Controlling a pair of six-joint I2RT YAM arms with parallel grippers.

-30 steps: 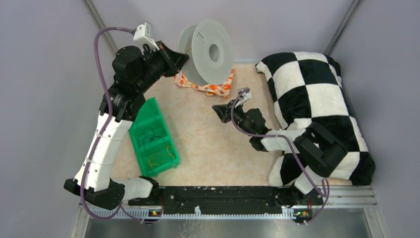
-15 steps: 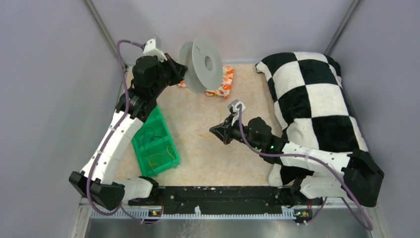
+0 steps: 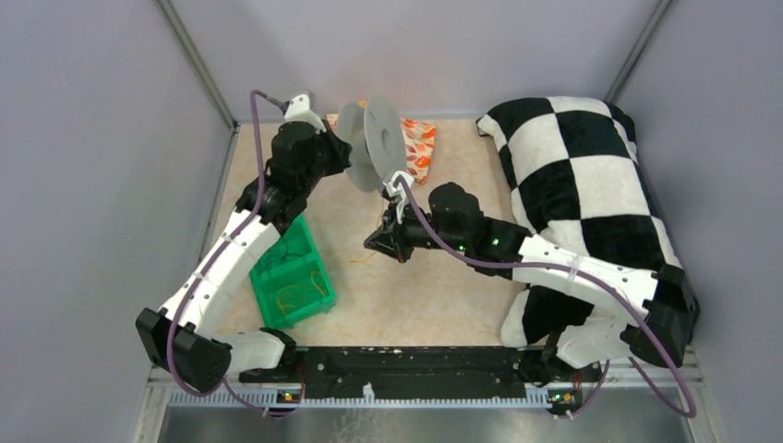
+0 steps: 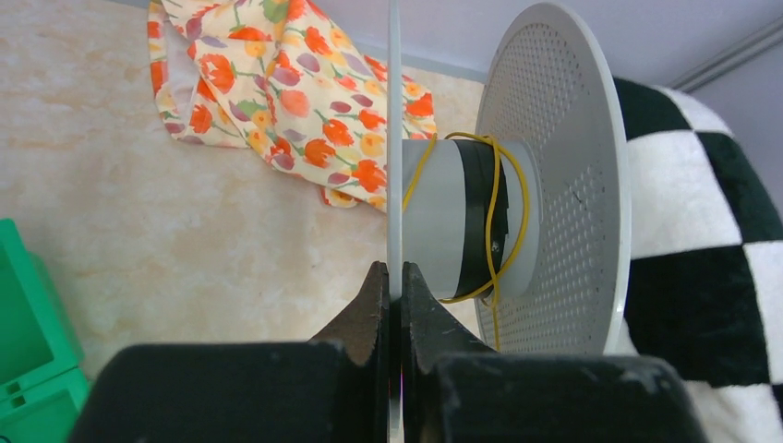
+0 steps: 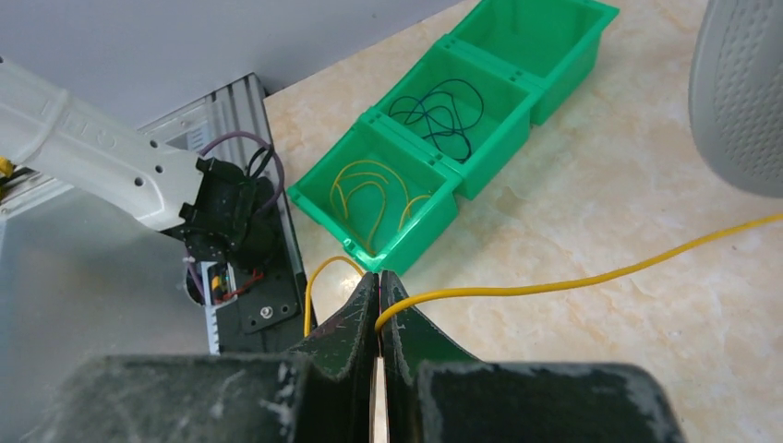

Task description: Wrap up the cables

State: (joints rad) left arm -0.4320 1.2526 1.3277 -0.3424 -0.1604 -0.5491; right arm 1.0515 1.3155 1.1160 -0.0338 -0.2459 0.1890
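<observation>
My left gripper [image 4: 394, 277] is shut on the near flange of the grey plastic spool [image 4: 554, 175] and holds it upright at the back of the table [image 3: 379, 148]. A thin yellow cable [image 4: 499, 185] loops loosely around the spool's hub. My right gripper [image 5: 379, 281] is shut on the yellow cable [image 5: 572, 281], which runs from the jaws toward the spool at the right. In the top view the right gripper [image 3: 380, 242] sits below the spool, over the table's middle.
A green three-compartment bin [image 3: 289, 268] lies at the left, with yellow wires [image 5: 369, 194] and dark wires [image 5: 443, 106] inside. A floral cloth [image 3: 417, 138] lies behind the spool. A black-and-white checkered pillow [image 3: 591, 194] fills the right side.
The left arm has lowered the spool, turning it edge-on. The right arm has reached left and forward across the table, with the yellow cable in its jaws.
</observation>
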